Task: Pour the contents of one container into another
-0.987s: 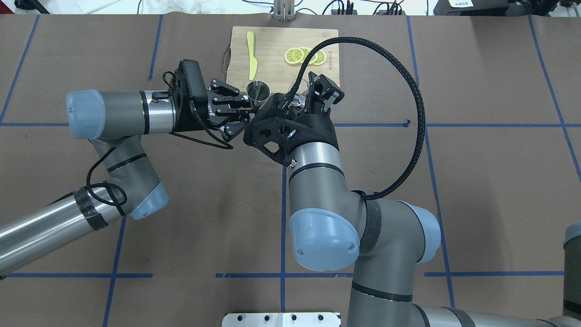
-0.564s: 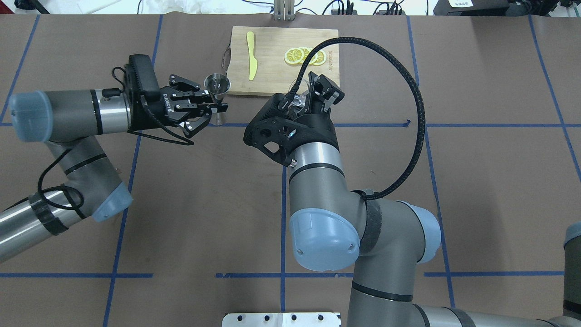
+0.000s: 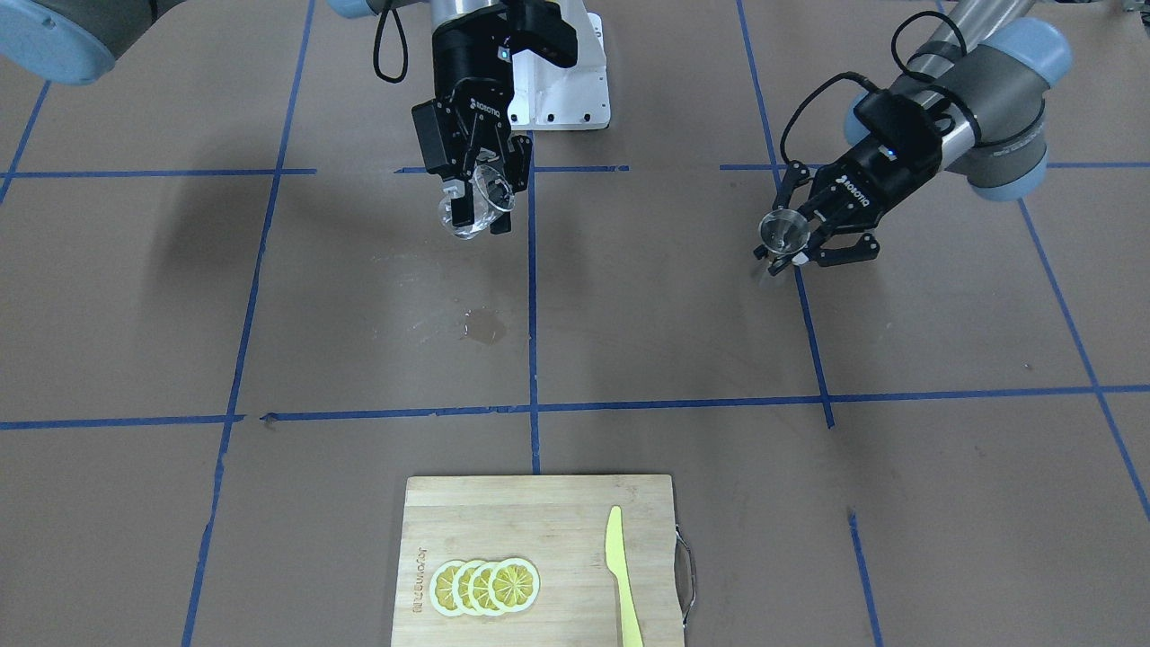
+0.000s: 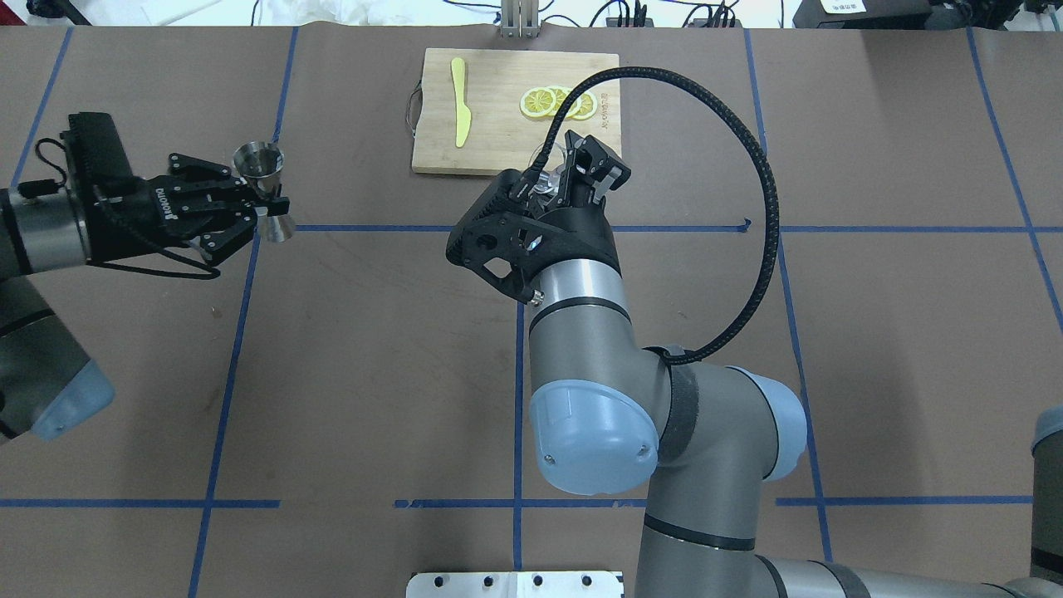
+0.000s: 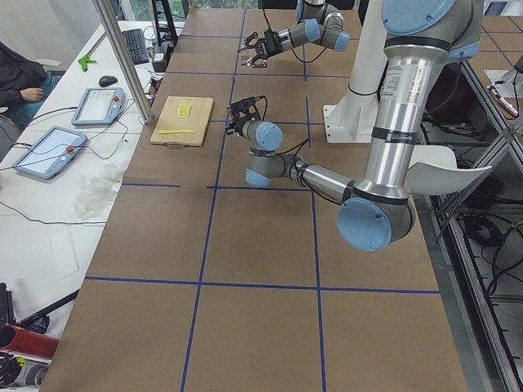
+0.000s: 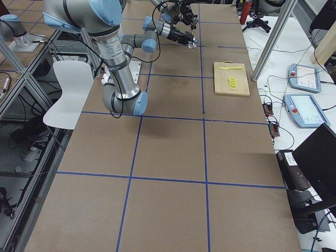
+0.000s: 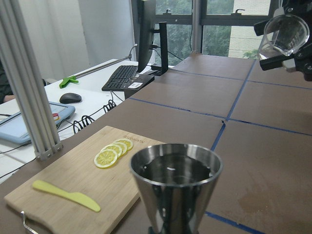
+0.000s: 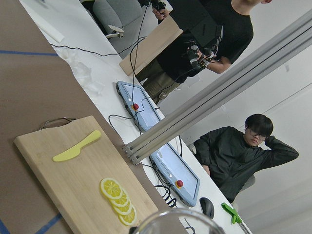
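Front view: one glass cup [image 3: 474, 205], tilted, clamped in my right fingers [image 3: 461, 210]; one jigger [image 3: 780, 232], upright, gripped by my left fingers [image 3: 806, 247]; both above the table [image 3: 269, 314], well apart.
Overhead: one cutting board [image 4: 498, 141], one yellow knife [image 4: 459, 100].
Left wrist: four lemon slices [image 7: 114, 152].

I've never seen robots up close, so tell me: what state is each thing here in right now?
glass cup: tilted, held above the table
jigger: upright, held above the table
right end effector: shut on glass cup
left end effector: shut on jigger
lemon slices: overlapping on cutting board
table: small wet patch
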